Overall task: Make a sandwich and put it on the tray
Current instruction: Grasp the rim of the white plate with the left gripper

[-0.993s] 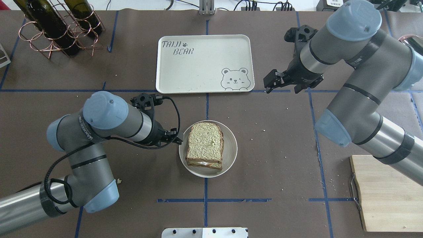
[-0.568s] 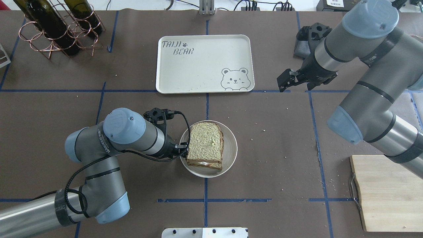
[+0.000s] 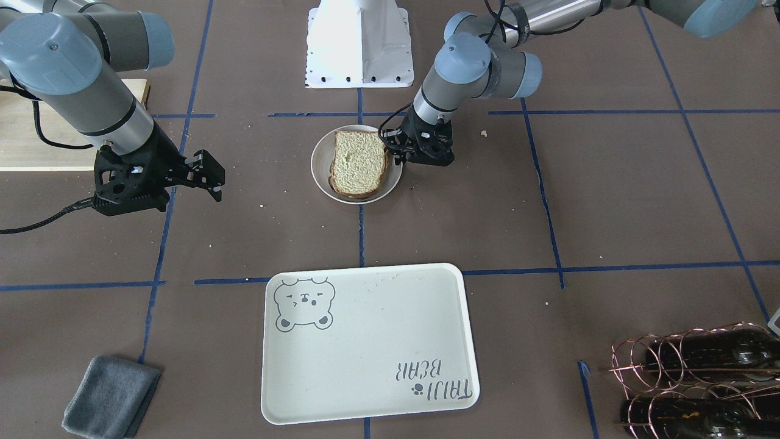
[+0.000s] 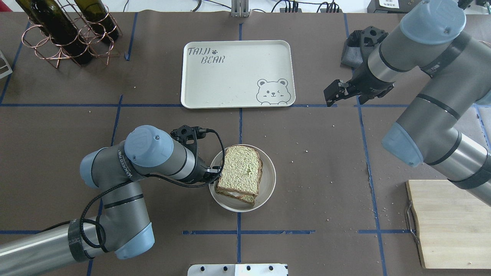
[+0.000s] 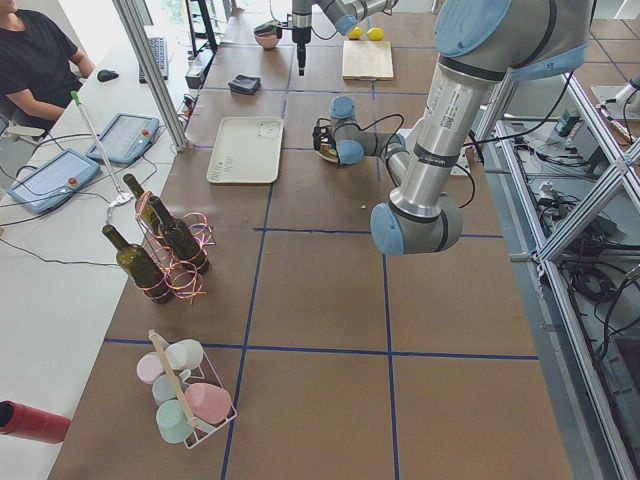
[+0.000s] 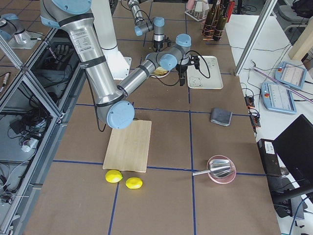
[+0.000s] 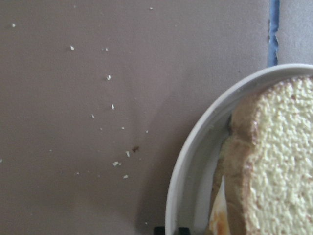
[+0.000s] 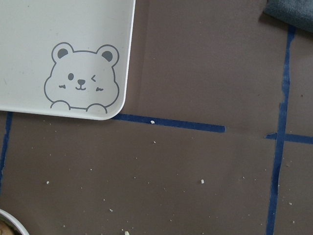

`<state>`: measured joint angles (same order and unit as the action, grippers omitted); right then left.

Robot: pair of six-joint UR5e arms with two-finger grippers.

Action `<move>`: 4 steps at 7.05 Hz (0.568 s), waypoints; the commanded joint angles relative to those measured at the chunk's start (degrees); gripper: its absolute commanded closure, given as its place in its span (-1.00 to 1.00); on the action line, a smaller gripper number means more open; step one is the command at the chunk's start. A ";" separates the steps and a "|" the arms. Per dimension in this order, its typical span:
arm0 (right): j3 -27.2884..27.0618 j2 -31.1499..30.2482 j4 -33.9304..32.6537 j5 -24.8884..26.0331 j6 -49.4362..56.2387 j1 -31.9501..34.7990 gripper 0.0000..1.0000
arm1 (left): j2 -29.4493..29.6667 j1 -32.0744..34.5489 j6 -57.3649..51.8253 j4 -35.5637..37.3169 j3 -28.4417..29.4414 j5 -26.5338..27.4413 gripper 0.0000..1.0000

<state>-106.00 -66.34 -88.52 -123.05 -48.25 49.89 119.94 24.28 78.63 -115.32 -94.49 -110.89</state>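
The sandwich (image 4: 241, 170), two bread slices with a sliver of egg (image 7: 217, 215) between them, lies on a small round white plate (image 4: 268, 180) at the table's middle. It also shows in the front view (image 3: 359, 161). My left gripper (image 4: 215, 173) is low at the plate's left rim (image 7: 195, 161), with its fingers closed over the rim next to the sandwich's edge. My right gripper (image 4: 333, 94) is open and empty, hovering right of the cream bear tray (image 4: 230, 76). The tray (image 3: 365, 341) holds nothing.
A wooden cutting board (image 4: 448, 222) lies at the near right. A copper rack with wine bottles (image 4: 65, 34) stands at the far left. A grey cloth (image 3: 109, 396) lies beyond the right gripper. Crumbs are scattered on the brown table cover.
My left gripper moved right and reached the plate's rim. The plate slid slightly toward the robot and the top slice turned a little. My right gripper drew back to the right.
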 commanded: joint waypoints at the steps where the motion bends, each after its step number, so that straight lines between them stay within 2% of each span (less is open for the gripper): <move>1: 0.00 -0.19 -0.07 -0.09 0.09 0.47 -1.00 | 0.64 0.16 0.12 -0.08 -0.34 -0.12 1.00; 2: 0.00 -0.37 -0.07 -0.70 0.18 0.90 -1.00 | 0.82 1.29 0.03 -0.17 -0.78 -0.55 1.00; 4: 0.00 -0.98 0.02 -1.23 0.18 1.17 -1.00 | 0.99 5.15 1.25 -1.22 -1.66 -8.77 1.00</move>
<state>-106.00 -67.06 -88.54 -124.03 -48.09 50.84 120.77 27.15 78.97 -116.04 -95.69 -114.73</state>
